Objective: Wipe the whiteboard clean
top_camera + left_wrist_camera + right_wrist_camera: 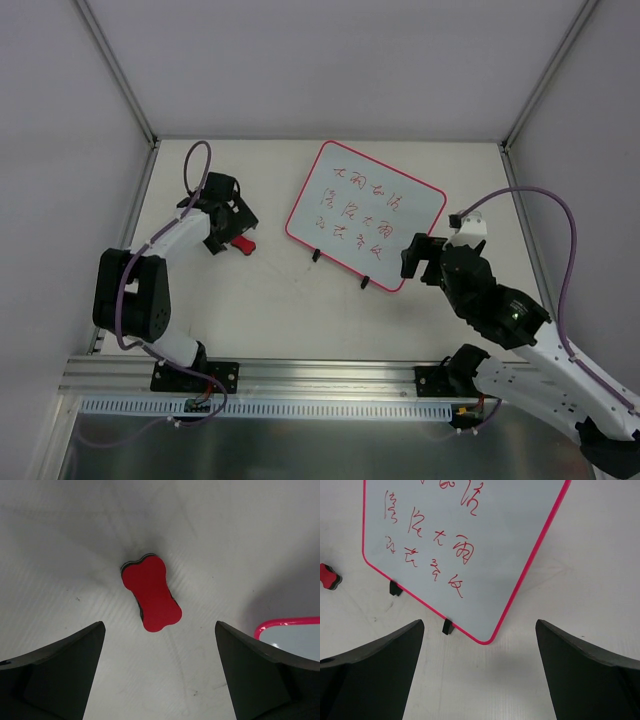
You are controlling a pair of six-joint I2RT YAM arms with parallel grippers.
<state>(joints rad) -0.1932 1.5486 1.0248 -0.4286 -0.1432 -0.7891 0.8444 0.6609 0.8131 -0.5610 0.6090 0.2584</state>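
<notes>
The whiteboard [366, 213] with a red-pink frame lies tilted at the table's middle, with three rows of red handwriting and two small black feet on its near edge. It also shows in the right wrist view [460, 545]. A small red bone-shaped eraser [243, 245] lies flat on the table to its left, seen clearly in the left wrist view [151, 593]. My left gripper [228, 222] is open and empty, just above and short of the eraser. My right gripper [420, 257] is open and empty, just off the board's near right corner.
White walls and metal posts enclose the table on the far, left and right sides. An aluminium rail [300, 375] runs along the near edge by the arm bases. A corner of the board's frame [290, 625] shows at the right of the left wrist view.
</notes>
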